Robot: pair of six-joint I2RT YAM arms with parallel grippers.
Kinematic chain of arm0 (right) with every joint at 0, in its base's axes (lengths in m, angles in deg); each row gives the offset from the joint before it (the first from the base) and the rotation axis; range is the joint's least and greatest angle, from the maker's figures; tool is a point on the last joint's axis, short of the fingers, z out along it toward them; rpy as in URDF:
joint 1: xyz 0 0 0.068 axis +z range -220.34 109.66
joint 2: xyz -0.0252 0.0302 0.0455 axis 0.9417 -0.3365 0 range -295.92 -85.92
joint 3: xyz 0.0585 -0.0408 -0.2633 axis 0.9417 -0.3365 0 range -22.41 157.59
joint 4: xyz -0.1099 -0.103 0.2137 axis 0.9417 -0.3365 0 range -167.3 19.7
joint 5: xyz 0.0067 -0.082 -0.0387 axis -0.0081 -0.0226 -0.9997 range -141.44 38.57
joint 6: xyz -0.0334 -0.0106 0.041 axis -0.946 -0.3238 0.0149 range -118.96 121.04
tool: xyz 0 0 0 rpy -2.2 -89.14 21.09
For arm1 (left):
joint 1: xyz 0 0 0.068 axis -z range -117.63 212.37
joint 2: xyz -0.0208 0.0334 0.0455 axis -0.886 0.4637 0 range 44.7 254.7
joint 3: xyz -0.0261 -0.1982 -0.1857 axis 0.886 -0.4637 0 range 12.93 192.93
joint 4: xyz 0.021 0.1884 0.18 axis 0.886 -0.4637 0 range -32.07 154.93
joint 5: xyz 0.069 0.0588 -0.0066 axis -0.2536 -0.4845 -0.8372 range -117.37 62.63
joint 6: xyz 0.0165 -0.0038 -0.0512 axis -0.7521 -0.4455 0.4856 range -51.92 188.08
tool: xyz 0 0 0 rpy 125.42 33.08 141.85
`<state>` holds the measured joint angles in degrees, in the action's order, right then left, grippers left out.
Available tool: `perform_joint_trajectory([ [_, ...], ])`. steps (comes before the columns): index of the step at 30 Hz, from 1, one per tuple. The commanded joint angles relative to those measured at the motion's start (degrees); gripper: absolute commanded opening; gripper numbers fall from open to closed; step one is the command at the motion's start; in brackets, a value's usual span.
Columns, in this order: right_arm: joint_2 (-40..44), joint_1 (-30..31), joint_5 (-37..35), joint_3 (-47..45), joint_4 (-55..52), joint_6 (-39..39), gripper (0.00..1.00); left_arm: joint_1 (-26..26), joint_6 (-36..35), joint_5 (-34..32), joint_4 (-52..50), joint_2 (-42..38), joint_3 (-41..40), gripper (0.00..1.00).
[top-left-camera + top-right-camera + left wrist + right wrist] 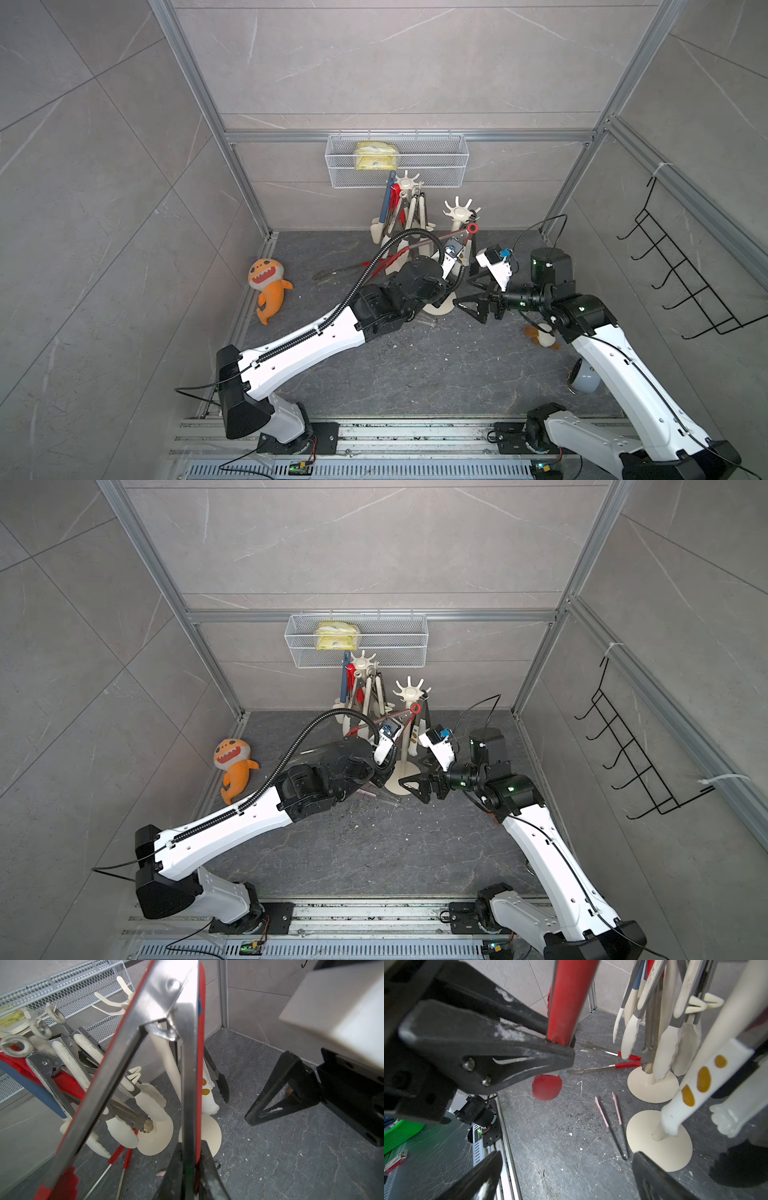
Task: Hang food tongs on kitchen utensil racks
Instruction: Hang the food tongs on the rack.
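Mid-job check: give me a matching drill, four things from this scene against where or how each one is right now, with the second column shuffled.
Things
A. left tool
B. right tool
C. pink tongs
D. yellow packet

Place or state
1. in the white mesh basket
2. open, holding nothing
3. lying on the floor
4. shut on red tongs

Pairs: A-4, B-2, C-3, D-1
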<state>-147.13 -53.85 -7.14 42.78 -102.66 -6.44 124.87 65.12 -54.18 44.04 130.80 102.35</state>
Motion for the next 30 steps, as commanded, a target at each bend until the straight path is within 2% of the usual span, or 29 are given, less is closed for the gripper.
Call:
perform_joint_trajectory([
  [1,1.3,0.2,-0.3,-0.5,-0.9,0.1,1.00,0.0,2.0,-2.7,-1.7,0.9,3.8,0.00],
  [22,1.6,0.1,0.5,-0.9,-1.0,-0.2,1.00,-0.7,8.7,-5.9,-9.7,6.2,10.7,0.00],
  [30,1.7,0.2,1.0,-1.0,-0.7,0.0,1.00,-0.8,9.1,-6.8,-13.4,9.6,16.0,0.00],
])
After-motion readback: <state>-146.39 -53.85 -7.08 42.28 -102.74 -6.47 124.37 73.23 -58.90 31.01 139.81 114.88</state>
